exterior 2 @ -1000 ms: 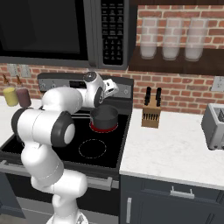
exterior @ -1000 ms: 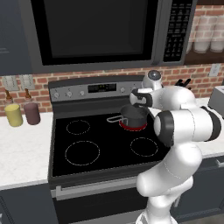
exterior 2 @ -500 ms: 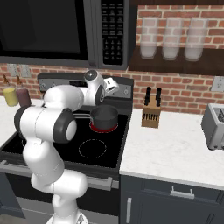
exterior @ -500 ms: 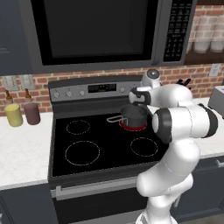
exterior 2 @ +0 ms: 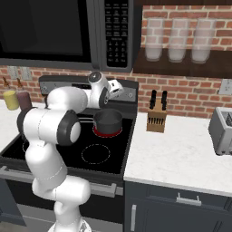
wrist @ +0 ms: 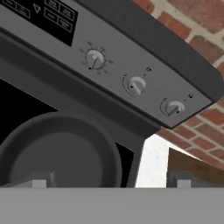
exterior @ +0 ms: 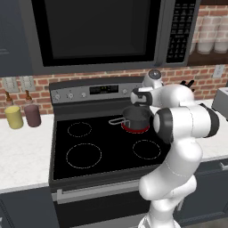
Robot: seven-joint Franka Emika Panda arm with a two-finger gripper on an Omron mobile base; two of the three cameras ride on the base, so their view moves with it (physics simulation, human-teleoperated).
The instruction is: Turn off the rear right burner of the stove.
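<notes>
— Shifting a touch toward the control panel [wrist: 109, 74], the gripper [wrist: 111, 181] is hovering over the saucepan [exterior: 136, 116], jaws spread wide and holding nothing.

— Where's the rear right burner [exterior: 135, 128]?

— Glowing red under that saucepan, at two o'clock on the stove [exterior: 89, 156]. Three knobs [wrist: 136, 85] are facing the hand; their settings are probably unreadable.

One stove [exterior: 95, 147] with four round zones, one of them, the rear right burner [exterior: 135, 128], glowing red under a single dark saucepan [exterior: 136, 116]. Three knobs [wrist: 137, 85] show close up on the panel's right end, and two jars [exterior: 22, 116] stand on the left counter. On the right I count one knife block [exterior 2: 156, 119], one toaster [exterior 2: 221, 131], three stacks of cups [exterior 2: 177, 40] on the shelf and one microwave [exterior: 95, 33] overhead.
</notes>
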